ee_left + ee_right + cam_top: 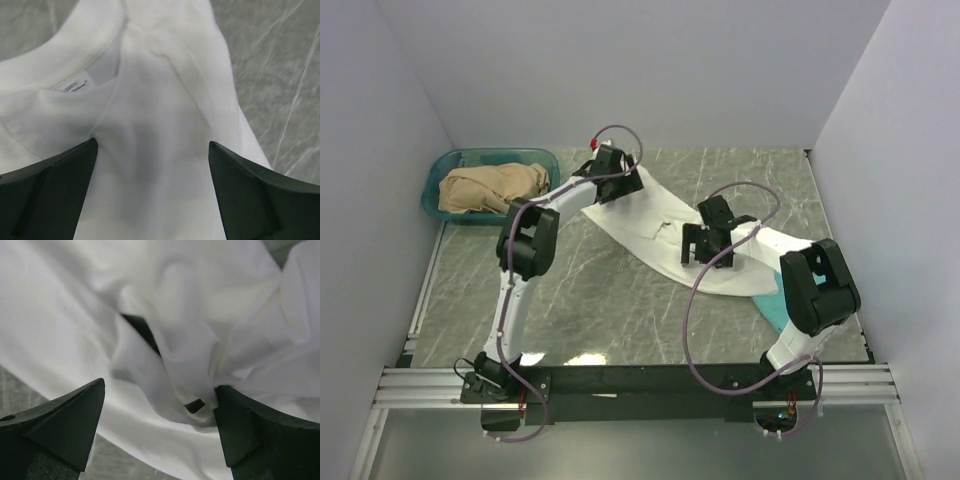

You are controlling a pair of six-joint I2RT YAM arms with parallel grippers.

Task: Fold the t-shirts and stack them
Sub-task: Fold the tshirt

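The white t-shirt (pixel 650 225) lies in a rumpled diagonal band across the marble table. My left gripper (pixel 612 163) hovers open over its far left end. In the left wrist view the collar and neck label (pixel 75 86) lie flat ahead of the left gripper (pixel 152 150), with only smooth cloth between the fingers. My right gripper (pixel 708 250) stands open over the shirt's bunched middle. In the right wrist view a raised fold with bits of black print (pixel 145 332) sits between the spread fingers of the right gripper (pixel 160 390) and brushes the right finger (pixel 250 430). A strip of the teal-green t-shirt (pixel 772 303) shows beside the right arm, mostly hidden.
A teal plastic basket (pixel 432 180) holding tan cloth (pixel 490 187) stands at the back left corner. White walls close in the table on three sides. A metal rail (pixel 620 385) carrying both arm bases runs along the near edge.
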